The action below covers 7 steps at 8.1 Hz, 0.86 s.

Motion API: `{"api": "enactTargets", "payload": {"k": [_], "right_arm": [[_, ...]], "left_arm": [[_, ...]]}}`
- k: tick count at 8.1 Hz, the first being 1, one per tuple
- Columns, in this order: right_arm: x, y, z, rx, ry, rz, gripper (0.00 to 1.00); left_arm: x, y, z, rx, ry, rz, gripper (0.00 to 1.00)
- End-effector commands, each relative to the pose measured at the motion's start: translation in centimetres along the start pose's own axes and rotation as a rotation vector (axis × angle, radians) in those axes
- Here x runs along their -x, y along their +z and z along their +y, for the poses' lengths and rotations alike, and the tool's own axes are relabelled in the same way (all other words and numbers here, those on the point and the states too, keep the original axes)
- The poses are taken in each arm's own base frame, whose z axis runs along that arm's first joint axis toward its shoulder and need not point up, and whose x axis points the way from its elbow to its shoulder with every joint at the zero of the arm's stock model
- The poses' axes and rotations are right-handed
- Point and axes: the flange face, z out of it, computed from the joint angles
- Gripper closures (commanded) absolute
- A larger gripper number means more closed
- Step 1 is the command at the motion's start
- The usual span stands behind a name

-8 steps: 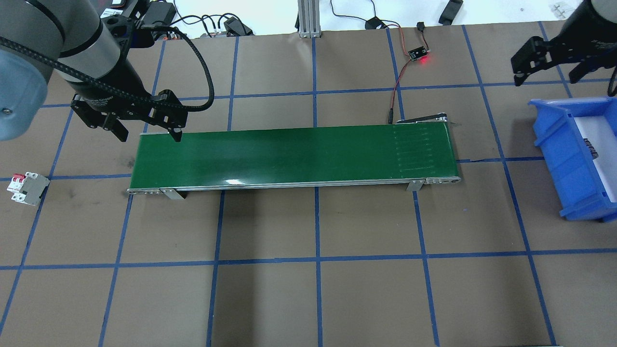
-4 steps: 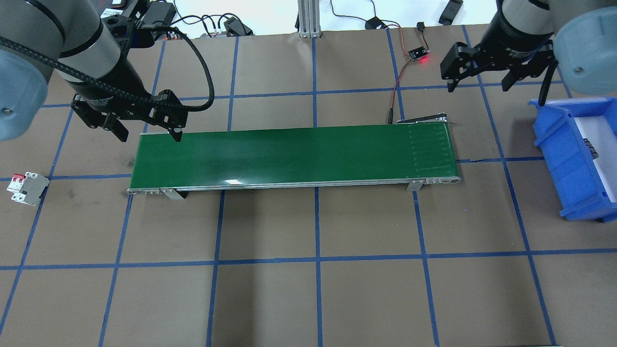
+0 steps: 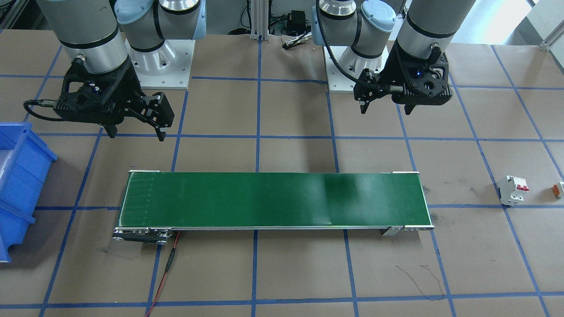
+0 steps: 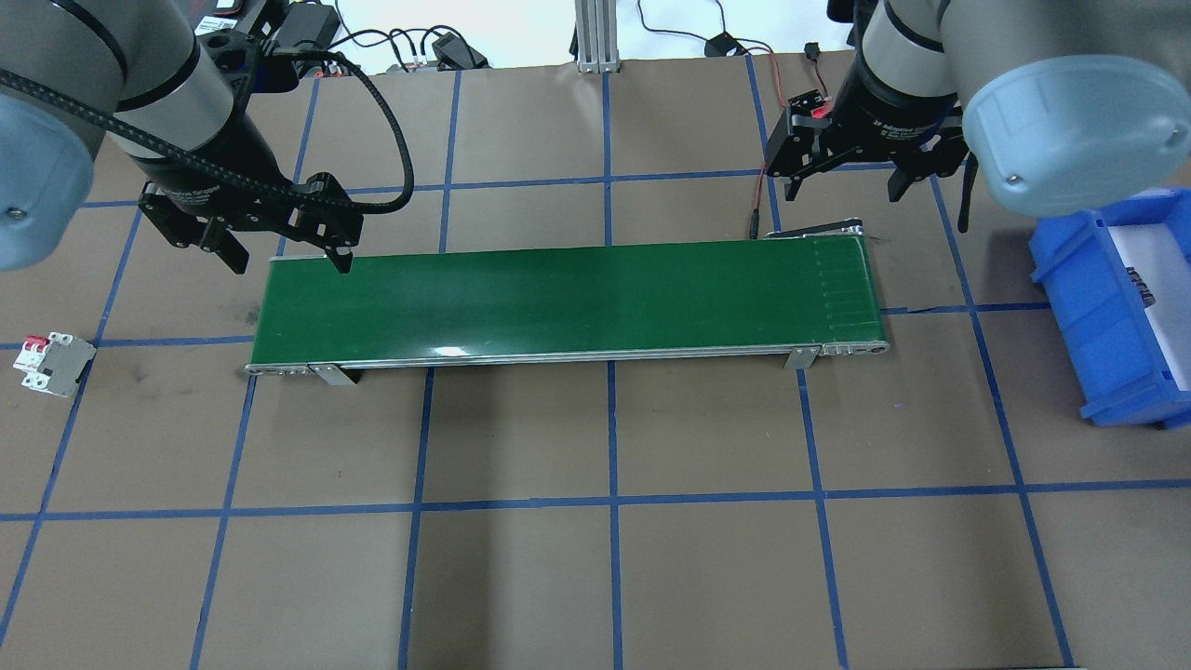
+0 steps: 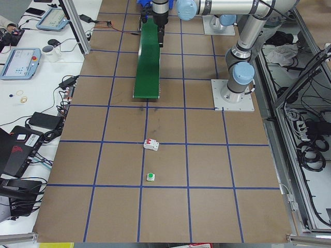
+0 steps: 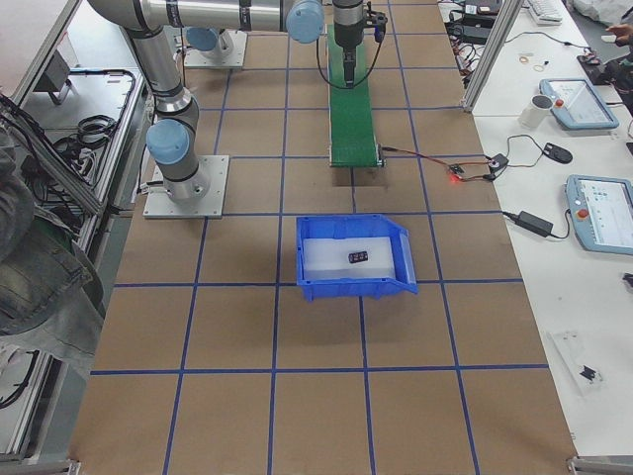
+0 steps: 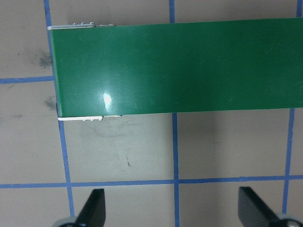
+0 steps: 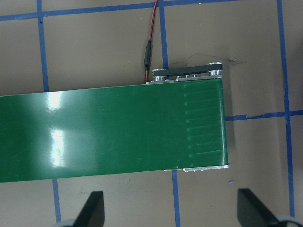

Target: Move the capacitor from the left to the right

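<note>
Right now both arms hang above the tabletop (image 4: 707,577) with nothing in either of them. The left gripper (image 4: 290,261) sits by the left end of the green conveyor belt (image 4: 568,298), on the robot's side of it. Its fingers (image 7: 94,208) are spread wide and released. Its wrist camera shows only brown paper and blue tape lines between them, with the belt's end just ahead. From across the table, the same left gripper (image 3: 384,110) hangs clear of the belt (image 3: 273,200), not touching it.

The right gripper (image 4: 844,194) is at the belt's other end, also on the robot's side. Its fingers (image 8: 92,208) are likewise apart and holding nothing. In its wrist view the belt's roller end and a red wire (image 8: 150,28) lie ahead of them. The front camera shows the right gripper (image 3: 138,134) raised over bare tabletop, near the blue bin (image 3: 17,176).

The capacitor (image 6: 358,257) lies inside that blue bin (image 6: 356,287), on its white floor, well away from both grippers. From overhead it is only a small dark shape (image 4: 1140,285) near the bin's wall (image 4: 1070,270), too small to make out any detail.

The belt itself carries nothing. Off past its left end, a white breaker (image 4: 51,358) with red switches rests on the tabletop. A tiny orange-and-white part (image 3: 558,188) lies just beyond it. A small board with a red light (image 6: 455,171) sits beside the belt's right end.
</note>
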Motion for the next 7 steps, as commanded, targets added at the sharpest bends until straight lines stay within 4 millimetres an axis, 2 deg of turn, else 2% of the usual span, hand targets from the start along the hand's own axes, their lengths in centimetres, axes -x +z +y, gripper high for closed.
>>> {"api": "enactTargets", "payload": {"k": [1, 7], "right_arm": [[0.82, 0.45, 0.45, 0.011, 0.001, 0.000, 0.00], [0.78, 0.43, 0.34, 0.007, -0.013, 0.006, 0.00]], "left_arm": [[-0.01, 0.29, -0.17, 0.005, 0.000, 0.003, 0.00], [-0.06, 0.99, -0.62, 0.018, -0.029, 0.008, 0.00]]}}
